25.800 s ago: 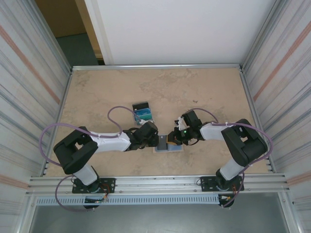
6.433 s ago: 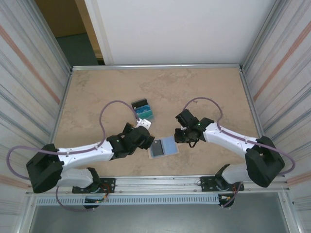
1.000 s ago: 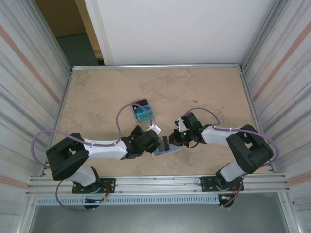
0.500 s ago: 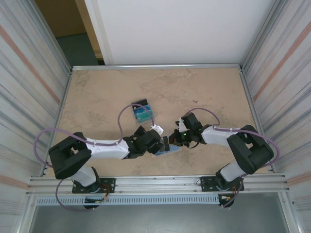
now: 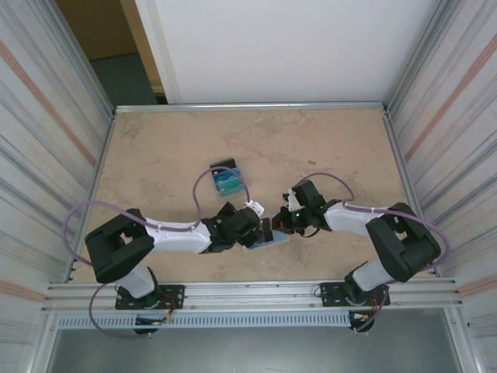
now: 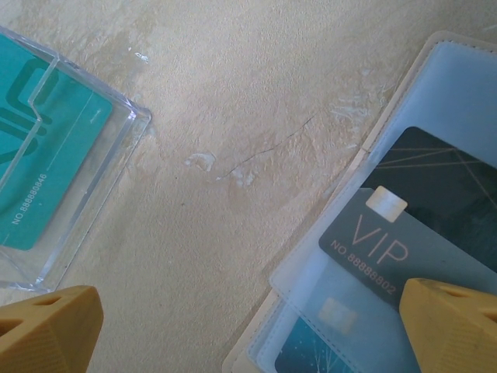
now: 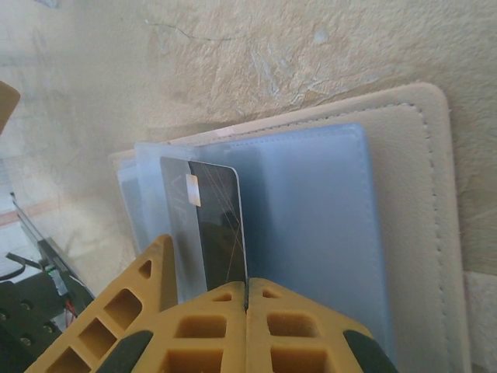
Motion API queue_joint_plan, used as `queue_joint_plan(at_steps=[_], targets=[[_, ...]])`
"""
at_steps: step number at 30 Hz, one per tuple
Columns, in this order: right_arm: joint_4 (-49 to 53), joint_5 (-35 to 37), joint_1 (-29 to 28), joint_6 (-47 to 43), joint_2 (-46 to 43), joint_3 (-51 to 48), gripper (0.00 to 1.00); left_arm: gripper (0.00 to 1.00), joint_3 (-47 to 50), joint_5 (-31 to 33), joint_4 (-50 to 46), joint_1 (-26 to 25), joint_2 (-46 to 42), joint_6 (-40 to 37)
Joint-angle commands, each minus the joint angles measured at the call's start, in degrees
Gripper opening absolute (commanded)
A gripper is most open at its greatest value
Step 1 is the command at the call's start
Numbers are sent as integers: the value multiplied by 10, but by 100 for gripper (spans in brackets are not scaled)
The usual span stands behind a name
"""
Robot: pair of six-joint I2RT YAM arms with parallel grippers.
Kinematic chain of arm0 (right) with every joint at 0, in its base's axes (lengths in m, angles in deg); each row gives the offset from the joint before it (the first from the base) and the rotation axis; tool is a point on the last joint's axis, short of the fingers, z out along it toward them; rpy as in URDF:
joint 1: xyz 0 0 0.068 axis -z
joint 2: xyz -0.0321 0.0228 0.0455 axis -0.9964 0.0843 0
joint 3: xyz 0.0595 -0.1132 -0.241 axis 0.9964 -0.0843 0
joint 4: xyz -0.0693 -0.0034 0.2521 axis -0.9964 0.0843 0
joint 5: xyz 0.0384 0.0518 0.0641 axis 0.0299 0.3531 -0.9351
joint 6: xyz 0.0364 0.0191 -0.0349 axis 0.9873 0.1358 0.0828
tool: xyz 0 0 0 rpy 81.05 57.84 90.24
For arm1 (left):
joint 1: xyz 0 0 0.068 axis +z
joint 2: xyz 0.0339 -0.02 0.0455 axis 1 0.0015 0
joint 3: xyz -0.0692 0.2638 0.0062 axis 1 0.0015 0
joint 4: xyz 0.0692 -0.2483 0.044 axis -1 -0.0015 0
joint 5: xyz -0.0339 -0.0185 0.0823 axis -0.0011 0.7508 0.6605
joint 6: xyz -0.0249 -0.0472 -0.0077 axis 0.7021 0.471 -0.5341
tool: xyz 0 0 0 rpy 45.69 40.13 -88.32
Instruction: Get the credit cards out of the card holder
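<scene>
The card holder point(image 5: 272, 239) lies open on the table between my two grippers, beige rim point(image 7: 411, 194) around a pale blue-grey inner face. A black credit card point(image 7: 221, 225) sticks partway out of its clear pocket, and my right gripper point(image 7: 247, 291) is shut on that card's edge. In the left wrist view the same black VIP card point(image 6: 404, 225) lies half under the pocket, with a teal-blue card point(image 6: 318, 353) in the pocket below it. My left gripper point(image 6: 252, 334) hovers open over the holder's left edge point(image 6: 342, 186), one fingertip point(image 6: 46, 330) on each side.
A clear plastic tray point(image 5: 227, 179) holding a teal card point(image 6: 39, 163) sits just left of and behind the holder, close to my left gripper point(image 5: 260, 227). Metal walls line both sides of the table. Bare table stretches beyond the tray.
My left arm has slid a little to the right, closer to the holder. The right gripper has stayed put, still shut on the black card.
</scene>
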Motion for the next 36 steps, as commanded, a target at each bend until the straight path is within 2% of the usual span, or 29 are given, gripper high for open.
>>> queue_joint_plan(at_steps=[1, 8, 13, 21, 30, 36], targets=[[24, 12, 7, -17, -18, -10, 0, 99, -7, 7, -10, -2, 1, 1], [14, -1, 9, -6, -37, -19, 0, 99, -10, 5, -16, -2, 9, -1], [-37, -41, 7, 21, -55, -30, 12, 99, -11, 6, -20, -3, 17, -1], [-59, -48, 2, 23, -42, -36, 18, 99, -14, 8, -21, -4, 24, 3], [-110, -56, -13, 32, 9, -33, 14, 99, -15, 6, -23, -6, 23, 5], [-93, -39, -7, 24, 9, -32, 5, 99, -14, 12, -27, -7, 19, 7]])
